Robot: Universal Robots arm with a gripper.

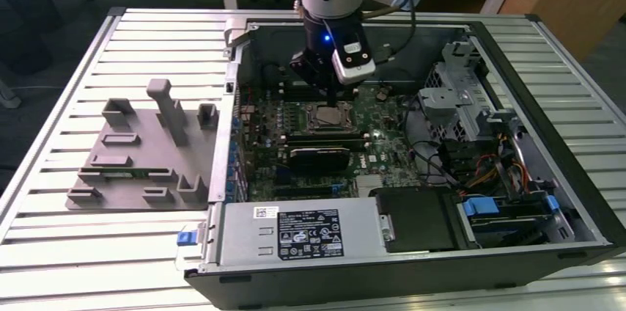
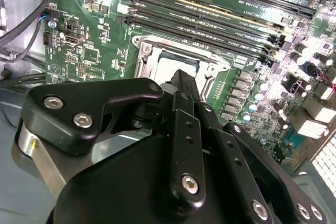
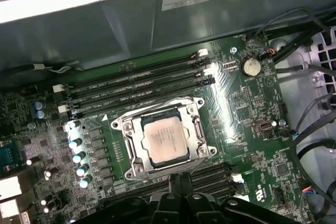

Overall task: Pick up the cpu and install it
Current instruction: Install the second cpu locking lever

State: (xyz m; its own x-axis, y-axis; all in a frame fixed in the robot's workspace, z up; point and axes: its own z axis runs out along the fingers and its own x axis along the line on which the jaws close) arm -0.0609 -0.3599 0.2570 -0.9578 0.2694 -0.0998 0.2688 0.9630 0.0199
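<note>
The cpu [image 3: 165, 139] lies flat inside the socket frame [image 3: 131, 148] near the middle of the motherboard [image 3: 247, 114], beside the 4 memory slots [image 3: 142, 80], so it appears already seated. The gripper [image 1: 333, 100] hangs just above it inside the open computer case [image 1: 547, 179]; its fingers are pressed together, but nothing seems pinched

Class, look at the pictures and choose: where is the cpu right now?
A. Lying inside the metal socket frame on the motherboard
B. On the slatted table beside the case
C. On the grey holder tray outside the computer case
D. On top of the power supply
A: in the first wrist view the silver-topped cpu lies inside the metal socket frame on the green motherboard.
</note>
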